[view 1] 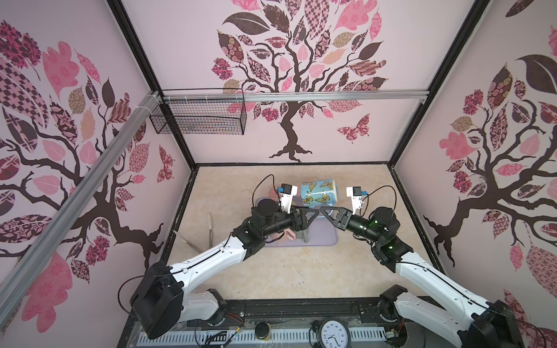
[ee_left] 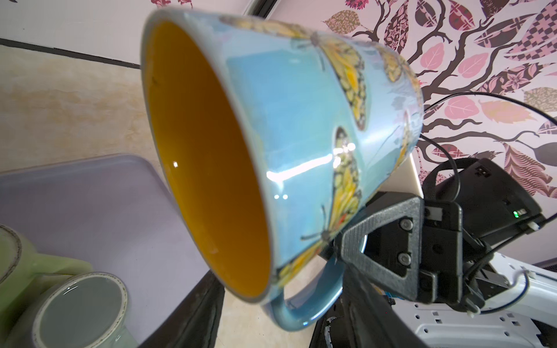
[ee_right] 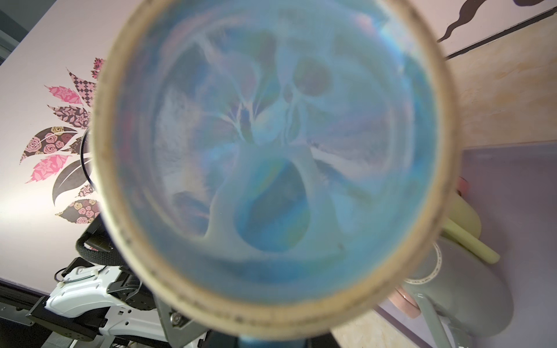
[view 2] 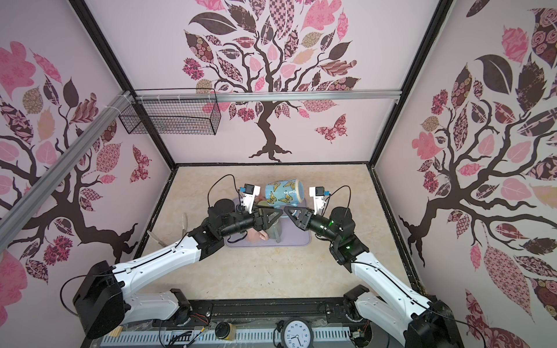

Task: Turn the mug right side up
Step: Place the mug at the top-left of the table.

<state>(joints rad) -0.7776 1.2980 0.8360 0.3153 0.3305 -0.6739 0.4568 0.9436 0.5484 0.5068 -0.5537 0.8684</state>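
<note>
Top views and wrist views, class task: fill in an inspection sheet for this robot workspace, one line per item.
surface: beige marbled table with a purple tray on it.
job's things: blue butterfly mug held above the tray, on its side, mouth toward the left arm.
clutter: green mug, grey mug and pink mug on the tray; wooden utensils beside it.
grippers: right gripper shut on the mug's handle; left gripper open, close to the mug.
cables: black loops at both wrist cameras, clear of the mug.
surroundings: tree-pattern walls, wire basket, clock.
</note>
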